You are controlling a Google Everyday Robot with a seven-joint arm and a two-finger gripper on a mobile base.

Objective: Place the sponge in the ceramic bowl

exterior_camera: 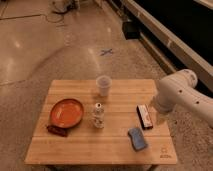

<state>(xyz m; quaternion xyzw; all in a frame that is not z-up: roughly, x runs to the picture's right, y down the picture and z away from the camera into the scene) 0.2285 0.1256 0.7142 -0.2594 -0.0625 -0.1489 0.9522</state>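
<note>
The blue sponge (137, 138) lies flat on the wooden table (85, 150), near its front right. At the table's left stands the orange ceramic bowl (66, 112), empty inside. A white arm segment (182, 97) reaches in from the right and hangs over the table's right edge, just behind and to the right of the sponge. The gripper itself shows below the arm's end, its fingers open. Nothing is touching the sponge.
A translucent white cup (103, 85) stands at the back middle and a small bottle (98, 115) at the centre. A black box (144, 116) lies just behind the sponge. A dark packet (56, 130) sits at the bowl's front edge. Polished floor surrounds the table.
</note>
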